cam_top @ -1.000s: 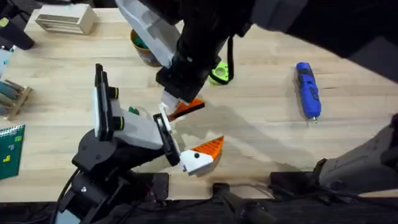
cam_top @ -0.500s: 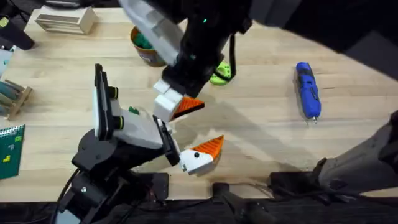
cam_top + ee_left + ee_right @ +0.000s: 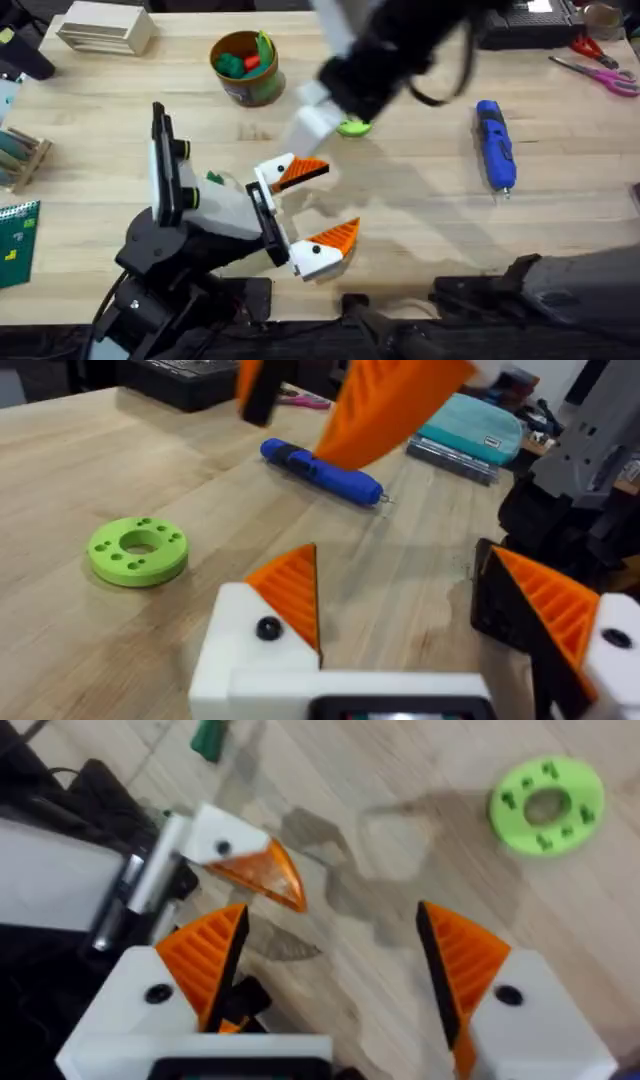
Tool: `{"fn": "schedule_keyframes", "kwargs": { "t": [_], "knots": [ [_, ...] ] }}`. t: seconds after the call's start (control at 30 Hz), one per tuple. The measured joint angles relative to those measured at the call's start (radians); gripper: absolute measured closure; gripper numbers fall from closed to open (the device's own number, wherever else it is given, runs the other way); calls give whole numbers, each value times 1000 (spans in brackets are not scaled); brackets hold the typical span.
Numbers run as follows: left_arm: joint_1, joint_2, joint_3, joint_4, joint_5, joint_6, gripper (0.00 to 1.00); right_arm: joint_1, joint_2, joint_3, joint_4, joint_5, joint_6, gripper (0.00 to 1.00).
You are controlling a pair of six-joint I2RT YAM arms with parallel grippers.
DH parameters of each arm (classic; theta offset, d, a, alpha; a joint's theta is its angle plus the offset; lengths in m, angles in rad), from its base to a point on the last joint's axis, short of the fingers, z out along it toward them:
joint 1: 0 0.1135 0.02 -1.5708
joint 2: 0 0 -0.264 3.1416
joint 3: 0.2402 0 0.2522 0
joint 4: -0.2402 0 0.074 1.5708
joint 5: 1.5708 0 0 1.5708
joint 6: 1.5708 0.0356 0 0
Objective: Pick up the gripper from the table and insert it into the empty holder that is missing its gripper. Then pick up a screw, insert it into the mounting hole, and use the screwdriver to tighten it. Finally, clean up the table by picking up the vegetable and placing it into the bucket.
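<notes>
Orange tip (image 3: 300, 172) now sits on the left gripper's (image 3: 312, 212) holder; both grippers gape wide, the right gripper (image 3: 330, 970) empty. Next, approach the screwdriver (image 3: 495, 143) on the table (image 3: 420, 210) squarely, gripping mid-handle.

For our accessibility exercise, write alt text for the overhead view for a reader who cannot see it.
The left gripper rests open on a wooden table, both white fingers orange-tipped, while the right arm passes blurred over a lime green disc. A blue screwdriver lies to the right; a bucket holds toy vegetables.
</notes>
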Motion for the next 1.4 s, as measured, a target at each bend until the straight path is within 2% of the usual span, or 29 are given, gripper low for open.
{"fn": "schedule_keyframes", "kwargs": {
  "t": [0.17,0.3,0.47,0.57,0.67,0.7,0.73,0.83,0.87,1.07,1.17,1.3,1.4],
  "knots": [
    [0,0,0,0,0,0,14,-68,-216,-260,72,0,54,13],
    [0,0,0,0,0,0,14,-74,-461,-443,101,0,103,12],
    [0,0,0,0,0,0,10,-74,-786,-583,112,-2,186,11],
    [0,0,0,0,0,1,83,-74,-946,-642,129,-4,219,12],
    [0,0,0,0,0,1,180,-74,-1048,-677,140,-4,235,12],
    [0,0,0,0,0,1,226,-74,-1066,-684,139,-4,237,10],
    [0,0,0,0,0,0,434,-74,-1083,-704,131,-4,242,10],
    [0,0,0,0,-1,1,886,-74,-1075,-717,132,-4,245,10],
    [0,0,0,1,-1,4,969,-74,-1072,-719,132,-4,246,10],
    [0,0,0,1,-1,4,994,-74,-1061,-727,136,4,248,10],
    [0,0,0,1,-1,4,995,-74,-1030,-728,138,46,265,10],
    [0,0,0,1,-1,4,995,-93,-944,-728,139,141,283,10],
    [0,0,0,1,-1,4,995,-153,-853,-728,140,205,282,10]
  ]
}}
